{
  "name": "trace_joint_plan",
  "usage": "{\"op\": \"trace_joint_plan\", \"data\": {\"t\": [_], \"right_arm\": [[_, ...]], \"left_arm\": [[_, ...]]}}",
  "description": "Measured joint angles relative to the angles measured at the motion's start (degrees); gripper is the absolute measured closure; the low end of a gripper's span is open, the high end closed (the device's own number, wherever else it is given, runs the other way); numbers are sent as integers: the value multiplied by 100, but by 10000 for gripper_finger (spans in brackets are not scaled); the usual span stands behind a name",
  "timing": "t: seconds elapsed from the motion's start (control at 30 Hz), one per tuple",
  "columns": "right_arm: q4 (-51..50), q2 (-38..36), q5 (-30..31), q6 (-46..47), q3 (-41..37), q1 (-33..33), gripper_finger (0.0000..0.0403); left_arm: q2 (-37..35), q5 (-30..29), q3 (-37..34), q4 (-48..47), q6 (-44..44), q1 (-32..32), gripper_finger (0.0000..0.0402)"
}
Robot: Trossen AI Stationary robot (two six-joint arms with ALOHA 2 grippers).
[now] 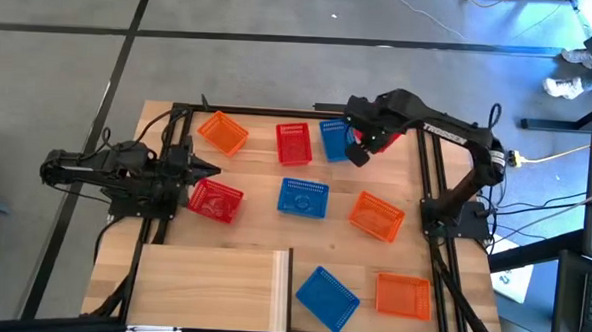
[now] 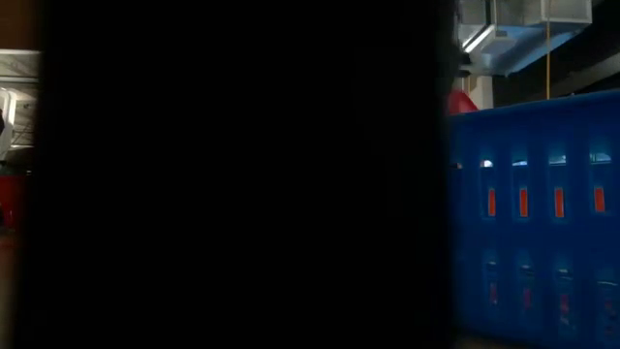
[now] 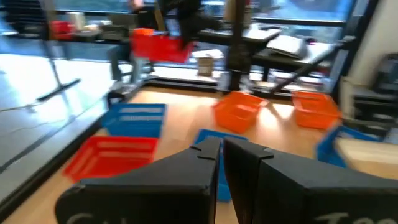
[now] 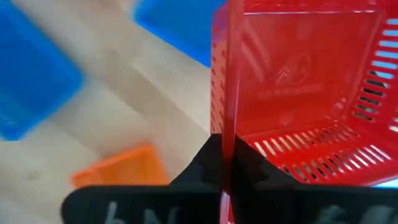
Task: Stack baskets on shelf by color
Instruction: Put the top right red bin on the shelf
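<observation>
Wooden table: right hand pinches red basket wall.

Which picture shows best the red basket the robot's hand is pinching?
The right wrist view: the red basket fills its right part, its wall pinched in the right gripper. The high view shows only a red bit under that arm. The low and left wrist views don't clearly show it.

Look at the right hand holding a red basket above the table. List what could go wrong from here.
1. The right hand pinches only one thin wall of the red basket, so the basket may swing or slip out.
2. Carried over the blue basket and the other red basket, it could knock them.
3. The pale shelf lies at the table's near left side, with more baskets along the way.
</observation>
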Motion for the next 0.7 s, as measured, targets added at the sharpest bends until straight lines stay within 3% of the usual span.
{"op": "trace_joint_plan", "data": {"t": [0.17, 0.3, 0.57, 0.7], "right_arm": [[101, 0, -13, 156, 606, 685, 401], [226, 0, -13, 139, 743, 1054, 402], [245, 61, -10, 86, 741, 1360, 400], [293, 72, 357, -504, 741, 1534, 401]], "left_arm": [[0, -662, -2, -6, -644, 0, 388], [0, -725, -2, -46, -906, 0, 381], [0, -803, -2, 16, -1080, 0, 312], [0, -1223, -2, 96, -1407, 1, 284]]}}
